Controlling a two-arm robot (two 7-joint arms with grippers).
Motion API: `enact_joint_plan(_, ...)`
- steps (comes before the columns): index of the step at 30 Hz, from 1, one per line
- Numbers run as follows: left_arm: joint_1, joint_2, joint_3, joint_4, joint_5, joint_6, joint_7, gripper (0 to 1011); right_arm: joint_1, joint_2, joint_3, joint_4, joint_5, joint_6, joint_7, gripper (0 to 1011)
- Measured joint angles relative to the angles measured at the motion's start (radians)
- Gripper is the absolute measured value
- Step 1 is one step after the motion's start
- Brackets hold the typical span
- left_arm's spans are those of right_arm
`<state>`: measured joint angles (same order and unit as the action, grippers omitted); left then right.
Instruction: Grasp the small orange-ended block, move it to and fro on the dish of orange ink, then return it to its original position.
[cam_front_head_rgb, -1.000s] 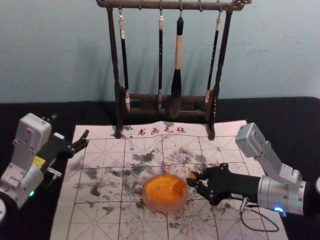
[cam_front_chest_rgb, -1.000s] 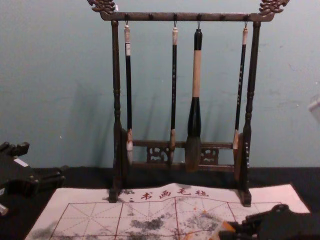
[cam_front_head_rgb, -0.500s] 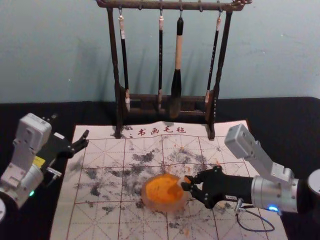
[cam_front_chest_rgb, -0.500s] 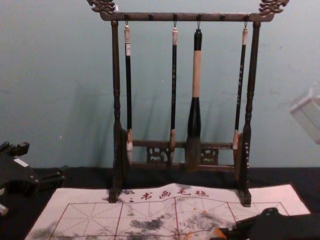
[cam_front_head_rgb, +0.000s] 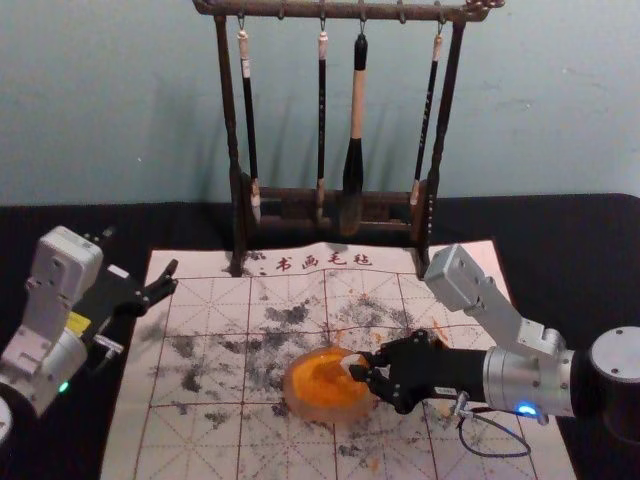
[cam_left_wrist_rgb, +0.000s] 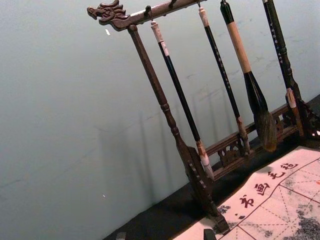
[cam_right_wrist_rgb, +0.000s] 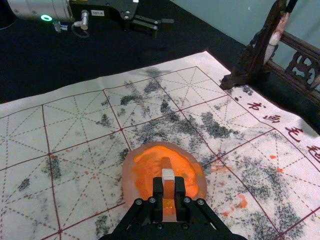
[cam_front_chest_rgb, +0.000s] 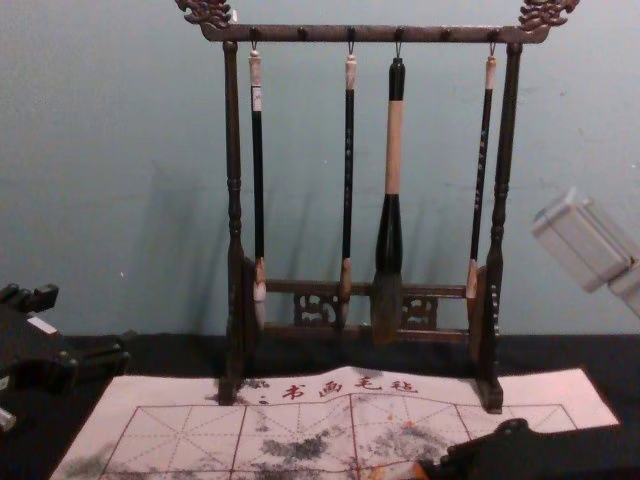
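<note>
Block (cam_right_wrist_rgb: 168, 185) leftward between right gripper (cam_front_head_rgb: 361, 366) fingertips

Small white-and-orange block (cam_right_wrist_rgb: 168, 174) over right part of round dish (cam_right_wrist_rgb: 128, 176); orange ink (cam_right_wrist_rgb: 147, 171) smeared inside.

The black-topped table (cam_front_head_rgb: 560, 240) bears 1 pale mat (cam_front_head_rgb: 200, 440), spread flat, with a red printed grid, dark smudges, orange spots and 4 characters near its far edge. There 1 dark wooden rack (cam_front_head_rgb: 237, 215) stands, the front ends of its 2 feet on the mat.
</note>
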<state>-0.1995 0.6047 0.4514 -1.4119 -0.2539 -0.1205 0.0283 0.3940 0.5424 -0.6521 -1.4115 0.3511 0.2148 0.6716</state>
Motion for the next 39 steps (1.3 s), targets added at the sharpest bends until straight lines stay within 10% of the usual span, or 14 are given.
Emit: enact_joint_plan(39,0.000,0.000,0.000,0.000,0.000,0.000,0.000,1001,-0.019,0.096,0.035,-0.122,-0.019,0.086,-0.025,109)
